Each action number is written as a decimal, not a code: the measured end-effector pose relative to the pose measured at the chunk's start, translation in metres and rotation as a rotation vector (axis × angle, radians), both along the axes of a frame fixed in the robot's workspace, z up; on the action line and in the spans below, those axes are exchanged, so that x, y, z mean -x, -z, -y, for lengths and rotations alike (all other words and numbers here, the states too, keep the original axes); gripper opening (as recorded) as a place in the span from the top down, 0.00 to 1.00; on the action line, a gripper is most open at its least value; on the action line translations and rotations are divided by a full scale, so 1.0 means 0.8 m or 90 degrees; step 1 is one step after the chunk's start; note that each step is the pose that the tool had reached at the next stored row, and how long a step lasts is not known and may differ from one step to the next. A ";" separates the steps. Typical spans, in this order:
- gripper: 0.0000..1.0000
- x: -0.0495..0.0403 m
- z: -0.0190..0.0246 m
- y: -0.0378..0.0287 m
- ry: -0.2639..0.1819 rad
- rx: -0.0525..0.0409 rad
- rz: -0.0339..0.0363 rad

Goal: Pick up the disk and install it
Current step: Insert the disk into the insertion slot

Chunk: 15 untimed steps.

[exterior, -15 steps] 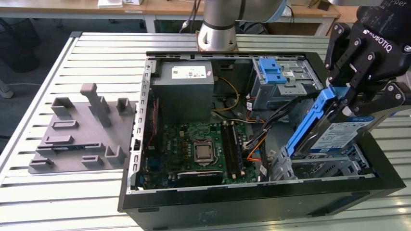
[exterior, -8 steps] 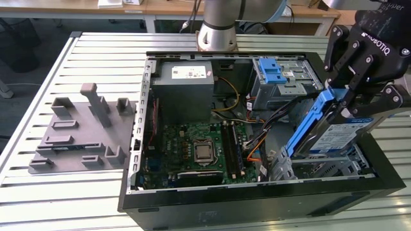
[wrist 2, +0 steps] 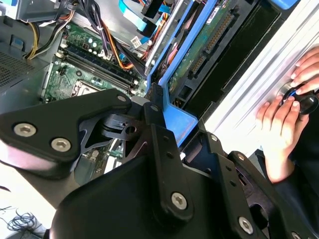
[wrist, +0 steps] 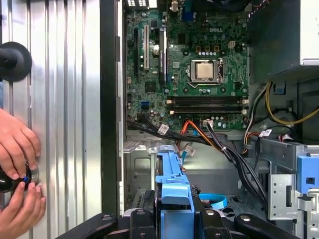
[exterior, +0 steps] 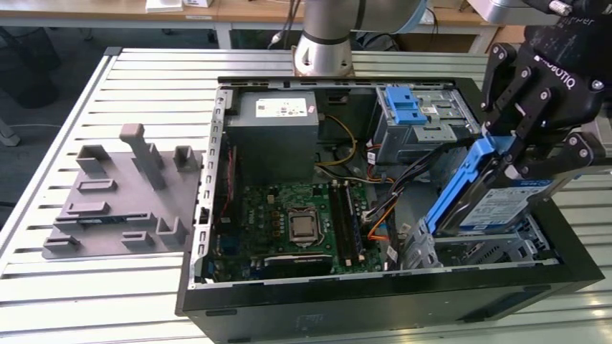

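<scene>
Silver slats of the metal table [exterior: 143, 79] stretch across the whole scene, and on them we have the black computer case [exterior: 383, 304] lying open on its side. Off toward the exterior view's left sits a grey moulded fixture [exterior: 115, 201], apart from the case. Inside, we see the grey power supply box [exterior: 277, 122] at the far end, with the green motherboard [exterior: 287, 222] just below it and a bundle of cables running toward the exterior view's right. There the gripper [exterior: 509, 163] hangs over the near corner, its fingers clamped on the disk [exterior: 497, 208] across its blue side rails. The disk is tilted steeply, label facing out, with its lower end down at the metal drive bay [exterior: 478, 251]; whether it touches the bay we cannot tell. Beyond it, a blue latch strip [exterior: 406, 107] lies on the upper cage. In the first wrist view, a person's two hands [wrist: 17, 144] rest on the table slats beside the case, around a small dark knob [wrist: 12, 177].
</scene>
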<state>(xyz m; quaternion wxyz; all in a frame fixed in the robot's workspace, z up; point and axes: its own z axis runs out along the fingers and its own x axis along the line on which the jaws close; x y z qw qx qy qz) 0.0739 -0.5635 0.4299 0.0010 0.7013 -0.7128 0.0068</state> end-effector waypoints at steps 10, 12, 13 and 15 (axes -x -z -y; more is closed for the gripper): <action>0.64 0.000 0.0007 0.0125 0.000 0.0000 0.0000; 0.64 0.000 0.0008 0.0152 0.000 0.0000 0.0000; 0.64 0.000 0.0008 0.0165 0.000 0.0000 0.0000; 0.64 0.000 0.0008 0.0193 0.000 0.0000 0.0000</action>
